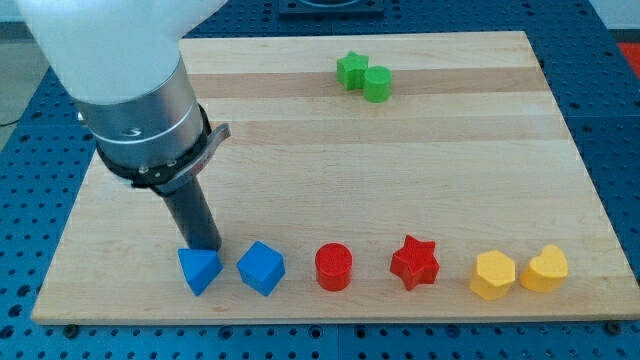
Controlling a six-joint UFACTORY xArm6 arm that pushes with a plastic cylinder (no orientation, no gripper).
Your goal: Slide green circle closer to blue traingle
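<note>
The green circle (377, 84) sits near the view's top, right of centre, touching the green star (351, 69) on its left. The blue triangle (199, 269) lies at the view's bottom left, in a row of blocks. My tip (203, 246) stands right at the top edge of the blue triangle, far down and left of the green circle. The tip's very end is partly hidden behind the triangle.
Along the view's bottom, right of the triangle, stand a blue cube (261, 267), a red circle (333, 267), a red star (415, 262), a yellow hexagon (493, 275) and a yellow heart (545, 268). The wooden board (400, 170) ends close below them. The arm's big body covers the top left.
</note>
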